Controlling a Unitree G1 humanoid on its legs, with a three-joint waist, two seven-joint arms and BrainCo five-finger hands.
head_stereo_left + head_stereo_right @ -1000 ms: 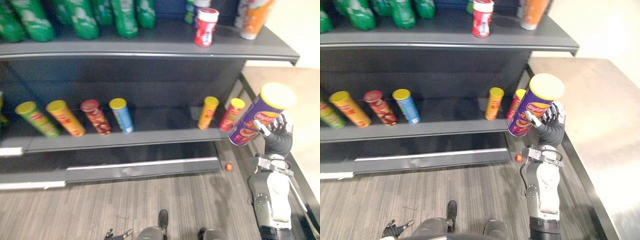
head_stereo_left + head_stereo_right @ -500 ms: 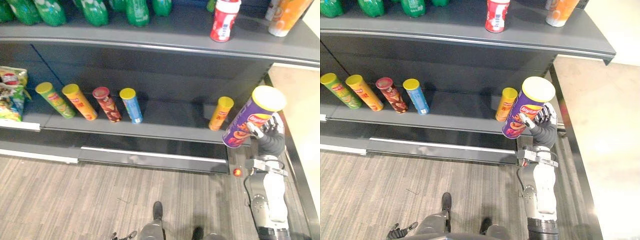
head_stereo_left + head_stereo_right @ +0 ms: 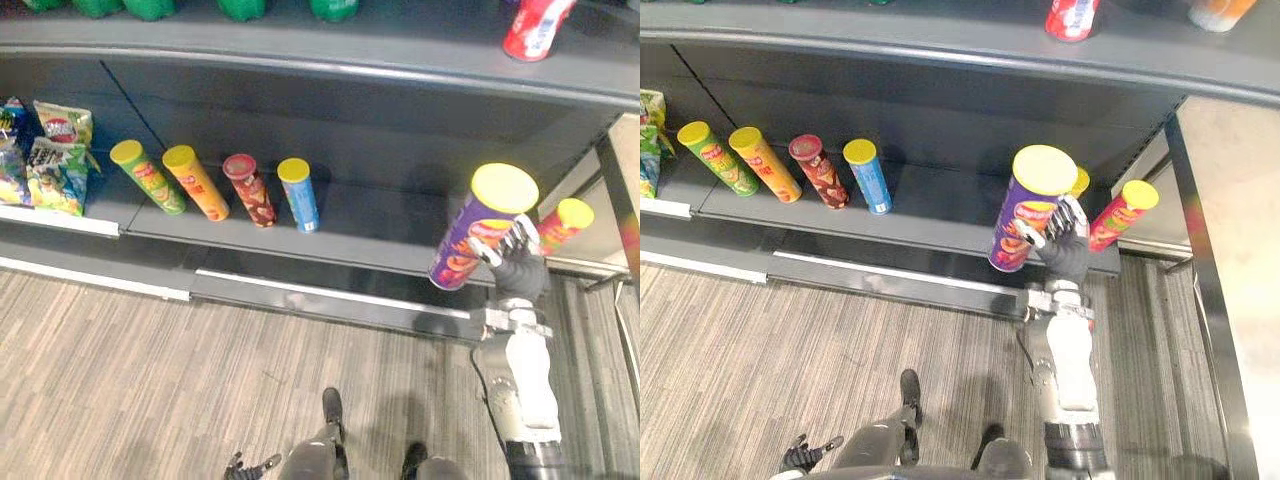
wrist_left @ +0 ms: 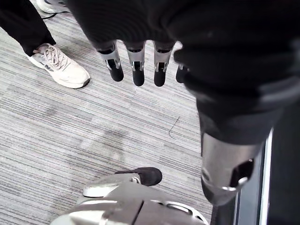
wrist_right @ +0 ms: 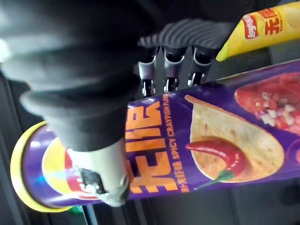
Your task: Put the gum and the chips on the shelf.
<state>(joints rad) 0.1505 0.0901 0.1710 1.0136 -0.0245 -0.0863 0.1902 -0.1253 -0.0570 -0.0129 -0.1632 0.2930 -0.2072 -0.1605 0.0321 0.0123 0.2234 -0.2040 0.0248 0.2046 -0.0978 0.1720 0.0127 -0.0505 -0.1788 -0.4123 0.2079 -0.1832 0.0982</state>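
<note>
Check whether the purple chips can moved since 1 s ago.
Yes, leftward: the purple chips can, once right of the shelved red can, is now left of it.

4 tall cans [image 3: 250, 190] stand in a row; snack bags [image 3: 55, 160] sit left of them; a person's white shoe [image 4: 61, 70] is on the floor [image 4: 70, 131].

A stereo pair of head cameras, set side by side, looks steeply down from above at a dark shelf [image 3: 370, 225] and the striped grey floor [image 3: 150, 350] in front of it. Both eyes share the same scene, shifted slightly sideways: a row of cans [image 3: 250, 190] and the right hand [image 3: 512, 262] with a purple chips can [image 3: 478, 232]. The right wrist camera looks along its own hand from very close, onto that can's side, with a yellow can [image 5: 267, 28] beyond. The left wrist camera faces down past the left hand [image 4: 136, 61] to the floor and a person's white shoe [image 4: 61, 70].
</note>
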